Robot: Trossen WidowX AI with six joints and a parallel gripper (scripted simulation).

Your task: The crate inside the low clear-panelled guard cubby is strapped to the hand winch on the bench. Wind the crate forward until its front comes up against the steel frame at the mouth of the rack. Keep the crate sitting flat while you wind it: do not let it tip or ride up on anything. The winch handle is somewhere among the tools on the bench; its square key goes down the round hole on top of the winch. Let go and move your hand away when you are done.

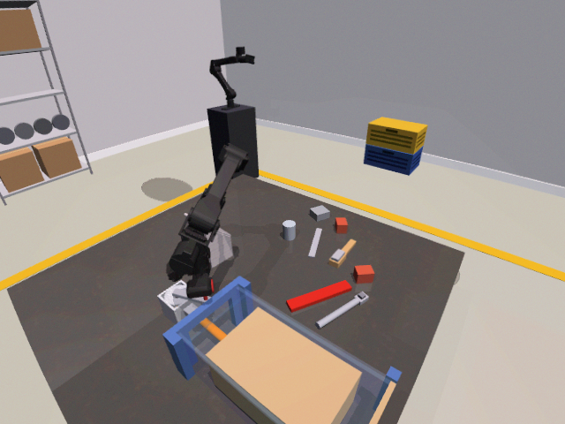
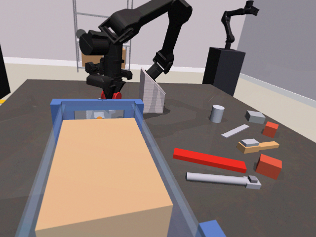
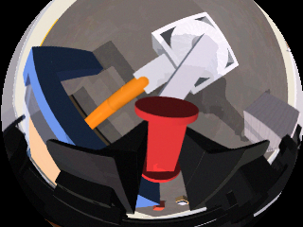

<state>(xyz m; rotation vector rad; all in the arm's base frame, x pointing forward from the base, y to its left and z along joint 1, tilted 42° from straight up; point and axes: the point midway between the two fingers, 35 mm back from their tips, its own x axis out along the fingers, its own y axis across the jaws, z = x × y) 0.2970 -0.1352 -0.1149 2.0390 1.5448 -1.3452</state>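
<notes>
Your crate (image 1: 282, 365) (image 2: 101, 163) (image 3: 40, 147) sits flat between the clear panels (image 1: 314, 326) (image 2: 163, 163) of the guard, toward the near edge of the desk (image 1: 114, 337) (image 2: 186, 138) (image 3: 118, 28) in the exterior view, its front short of the blue steel frame (image 1: 209, 310) (image 2: 97, 100) (image 3: 44, 95). An orange strap (image 1: 213, 329) (image 2: 99, 117) (image 3: 118, 101) runs from it through the frame's mouth to the pale winch (image 1: 169, 310) (image 2: 89, 114) (image 3: 227, 68), on the far-edge side of that frame. Above the winch, your gripper (image 1: 207, 295) (image 2: 111, 95) (image 3: 161, 125) is closed on the red knob (image 1: 212, 284) (image 2: 116, 96) (image 3: 166, 137) of the winch handle (image 3: 189, 66), whose flat arm lies across the winch top. Whether the key is fully seated, you cannot tell. Beside the winch, toward the far right corner, stands a pale slanted panel (image 1: 221, 246) (image 2: 153, 98) (image 3: 272, 120). Between your guard and the right edge lie a red bar (image 1: 319, 295) (image 2: 209, 160) and a grey wrench-like tool (image 1: 340, 312) (image 2: 217, 178); nearer that edge are two red blocks, a wooden-handled tool (image 1: 342, 253) (image 2: 256, 145), a pale strip (image 1: 315, 242) (image 2: 235, 131) and a grey block (image 1: 320, 213) (image 2: 255, 116). A grey cylinder (image 1: 289, 230) (image 2: 217, 113) stands upright farther in.
</notes>
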